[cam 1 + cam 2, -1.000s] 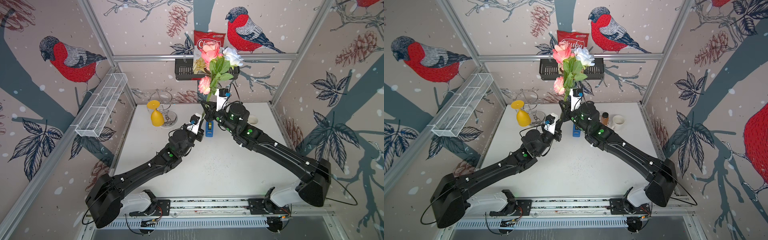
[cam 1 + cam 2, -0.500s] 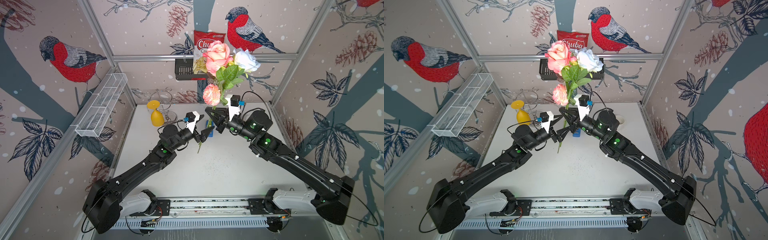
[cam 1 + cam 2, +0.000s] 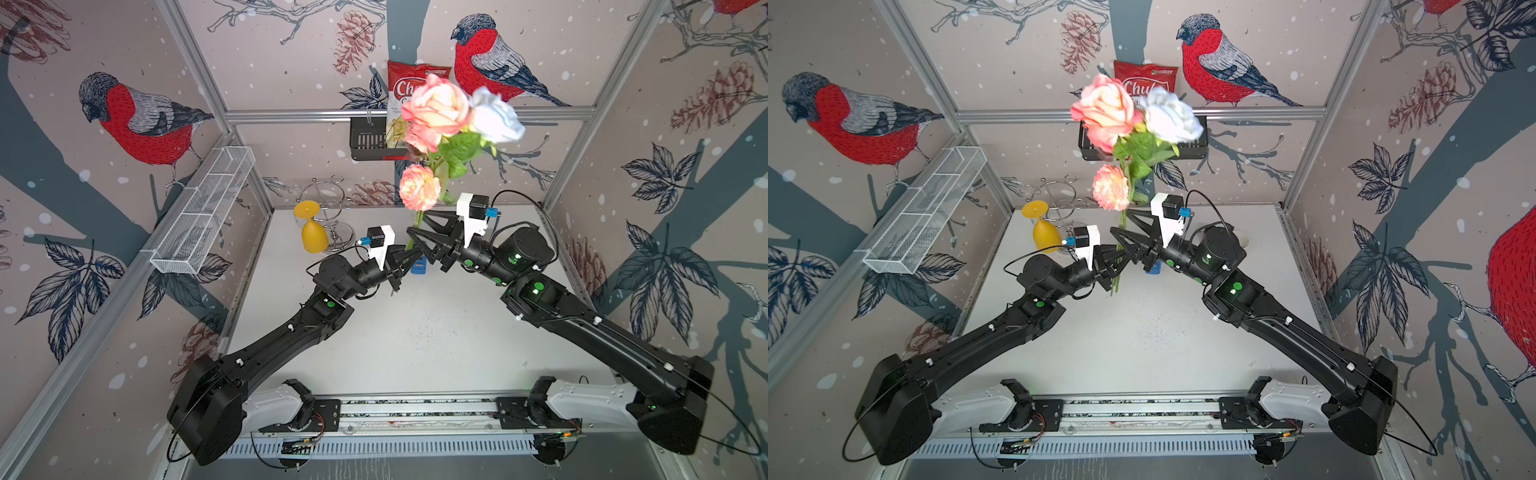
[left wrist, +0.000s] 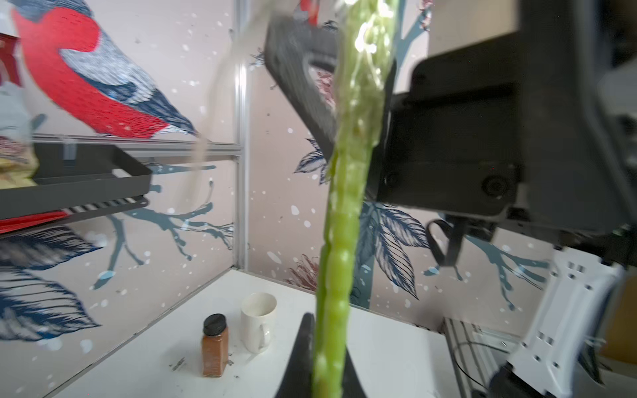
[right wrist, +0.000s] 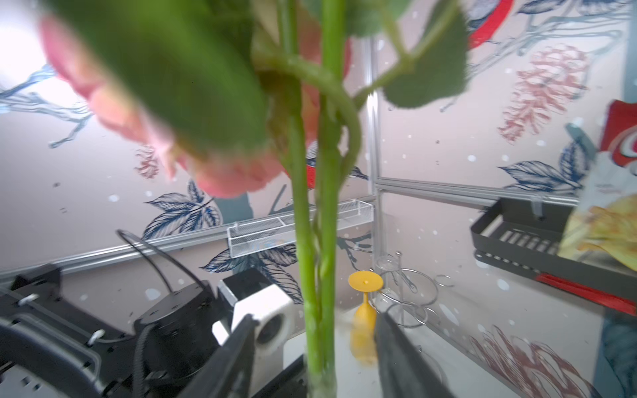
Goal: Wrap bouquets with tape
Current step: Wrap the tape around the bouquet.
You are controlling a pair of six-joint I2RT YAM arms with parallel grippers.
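the bouquet (image 3: 446, 137) stands upright above the worktop (image 3: 415, 340), its pink and white blooms overlapping the chip bag (image 3: 405, 81) in the black basket (image 3: 365, 141). the left gripper (image 3: 404, 261) has its jaws closed on the lower stems; the right gripper (image 3: 417, 224) has its jaws spread either side of the stems just above. a blue tape dispenser (image 3: 419, 266) shows between the two grippers; a yellow goblet (image 3: 312, 235) stands upside down at the back left

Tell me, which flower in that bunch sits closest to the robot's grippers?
The small pink bloom, lowest in the bouquet, just above the right gripper; the other pink roses and the white rose sit higher.
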